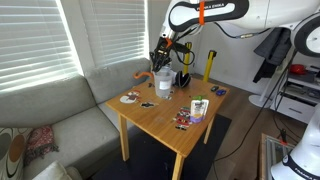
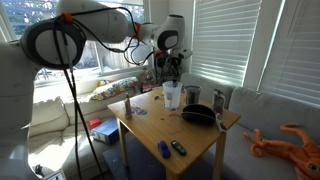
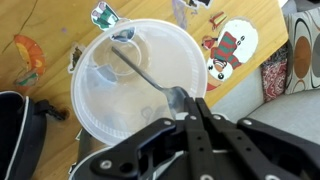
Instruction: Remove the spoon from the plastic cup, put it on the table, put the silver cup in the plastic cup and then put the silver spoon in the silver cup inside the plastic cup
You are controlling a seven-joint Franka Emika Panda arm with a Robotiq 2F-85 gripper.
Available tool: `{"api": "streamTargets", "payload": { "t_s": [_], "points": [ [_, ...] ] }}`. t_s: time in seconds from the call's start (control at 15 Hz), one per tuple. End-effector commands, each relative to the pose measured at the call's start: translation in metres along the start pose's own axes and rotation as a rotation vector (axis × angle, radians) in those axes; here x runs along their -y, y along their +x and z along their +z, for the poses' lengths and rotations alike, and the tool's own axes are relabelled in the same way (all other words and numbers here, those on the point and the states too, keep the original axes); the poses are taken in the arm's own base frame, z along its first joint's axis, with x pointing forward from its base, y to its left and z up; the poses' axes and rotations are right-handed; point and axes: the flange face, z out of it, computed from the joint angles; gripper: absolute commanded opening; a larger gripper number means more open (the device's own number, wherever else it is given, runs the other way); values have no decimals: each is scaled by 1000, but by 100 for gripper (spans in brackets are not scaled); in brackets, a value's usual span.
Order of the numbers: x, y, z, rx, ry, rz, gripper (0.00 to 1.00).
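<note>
Light-wood table [image 1: 160,125] beside a grey sofa [image 1: 70,115]. Seen from the wrist, the gripper [image 3: 193,103] is closed on the bowl end of the silver spoon [image 3: 145,68], whose handle reaches down inside the plastic cup [image 3: 185,55], apparently positioned to lift it out. The silver cup [image 2: 192,95] stands just beside on the table, free for nesting later.

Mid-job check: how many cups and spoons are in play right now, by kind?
Plastic cup: 1
Silver cup: 1
Spoon: 1
Total: 3
</note>
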Motion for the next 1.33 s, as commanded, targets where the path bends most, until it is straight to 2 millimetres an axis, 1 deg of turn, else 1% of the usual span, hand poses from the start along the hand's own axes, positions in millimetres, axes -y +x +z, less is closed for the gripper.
{"api": "streamTargets", "payload": {
  "t_s": [0.0, 0.2, 0.4, 0.6, 1.07, 1.27],
  "points": [
    [5, -3, -12, -4, 14, 17, 1],
    [5, -7, -30, -22, 24, 8, 1],
    [3, -9, -44, -28, 29, -4, 1],
    [0, -11, -65, -41, 48, -15, 1],
    [-15, -10, -136, -120, 92, -33, 1],
    [-20, -11, -161, -157, 114, -28, 1]
  ]
}}
